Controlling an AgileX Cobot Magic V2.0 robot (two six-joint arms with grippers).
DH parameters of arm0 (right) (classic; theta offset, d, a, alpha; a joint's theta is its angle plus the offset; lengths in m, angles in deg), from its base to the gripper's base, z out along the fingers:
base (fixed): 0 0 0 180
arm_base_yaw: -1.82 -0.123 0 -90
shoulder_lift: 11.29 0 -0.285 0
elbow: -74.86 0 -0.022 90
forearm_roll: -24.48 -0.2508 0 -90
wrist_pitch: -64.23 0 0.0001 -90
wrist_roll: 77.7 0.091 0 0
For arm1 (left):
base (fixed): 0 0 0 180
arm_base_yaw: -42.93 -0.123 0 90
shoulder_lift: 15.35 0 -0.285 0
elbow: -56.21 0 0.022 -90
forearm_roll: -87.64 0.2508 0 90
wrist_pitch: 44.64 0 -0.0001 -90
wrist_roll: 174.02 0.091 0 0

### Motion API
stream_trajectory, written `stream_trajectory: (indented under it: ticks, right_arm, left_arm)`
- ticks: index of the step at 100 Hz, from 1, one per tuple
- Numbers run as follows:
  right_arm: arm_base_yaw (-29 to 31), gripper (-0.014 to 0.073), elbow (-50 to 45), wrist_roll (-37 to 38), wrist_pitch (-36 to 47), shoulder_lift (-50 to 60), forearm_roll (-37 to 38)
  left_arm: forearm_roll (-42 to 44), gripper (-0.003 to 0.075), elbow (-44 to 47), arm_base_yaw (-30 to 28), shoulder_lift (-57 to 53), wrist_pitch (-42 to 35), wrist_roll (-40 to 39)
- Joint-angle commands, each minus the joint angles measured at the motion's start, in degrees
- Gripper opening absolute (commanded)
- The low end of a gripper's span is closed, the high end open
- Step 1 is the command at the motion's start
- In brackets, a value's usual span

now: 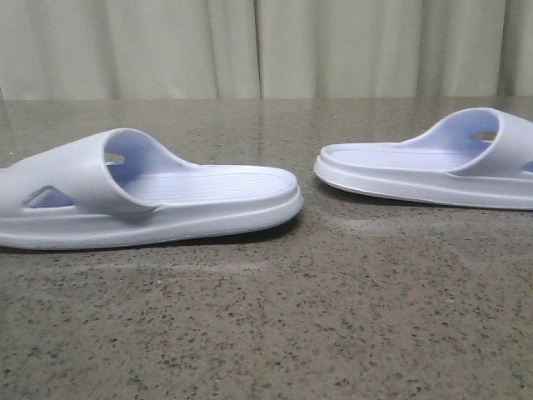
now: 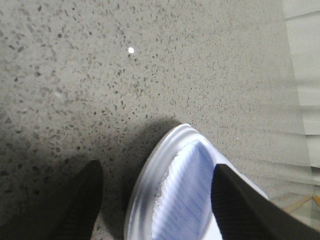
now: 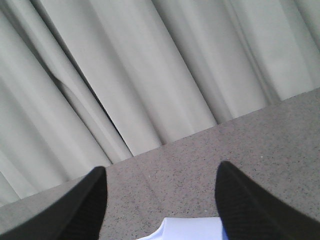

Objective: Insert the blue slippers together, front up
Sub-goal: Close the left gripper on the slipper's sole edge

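Currently 2 blue slippers (image 1: 158, 196) (image 1: 433, 162) are lying sole-down, apart, heels facing, on the speckled table (image 1: 266, 333). Left gripper (image 2: 157, 192) is hanging spread over one slipper's end; right gripper (image 3: 160, 200) is hanging spread, holding nothing.

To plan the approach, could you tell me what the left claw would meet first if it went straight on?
Most likely the slipper lying between its open fingers; depth is unclear.

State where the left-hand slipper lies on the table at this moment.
In the front view, the left slipper lies flat on the speckled table at the left, its heel end pointing toward the right slipper, a gap between them.
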Motion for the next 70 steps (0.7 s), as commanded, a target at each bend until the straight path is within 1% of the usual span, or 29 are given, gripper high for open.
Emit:
stream_trajectory:
  ticks: [1, 16, 21, 46, 70]
  right_arm:
    - [0.4, 0.0403, 1.9, 0.0, 4.9, -1.1, 0.0]
    - [0.4, 0.0403, 1.9, 0.0, 4.9, -1.1, 0.0]
    - [0.4, 0.0403, 1.9, 0.0, 4.9, -1.1, 0.0]
    - [0.4, 0.0403, 1.9, 0.0, 4.9, -1.1, 0.0]
    - [0.4, 0.0403, 1.9, 0.0, 4.9, -1.1, 0.0]
  left_arm:
    - [-2.1, 0.0401, -1.4, -0.1, -0.2, 0.0, -0.1]
    - [-1.9, 0.0401, -1.4, 0.2, -0.2, -0.3, 0.3]
    - [-1.9, 0.0401, -1.4, 0.8, -0.2, -0.7, 1.4]
    - [-1.9, 0.0401, -1.4, 3.4, -0.2, -2.8, 1.5]
    - [-3.3, 0.0401, -1.5, 4.1, 4.1, -1.9, 1.5]
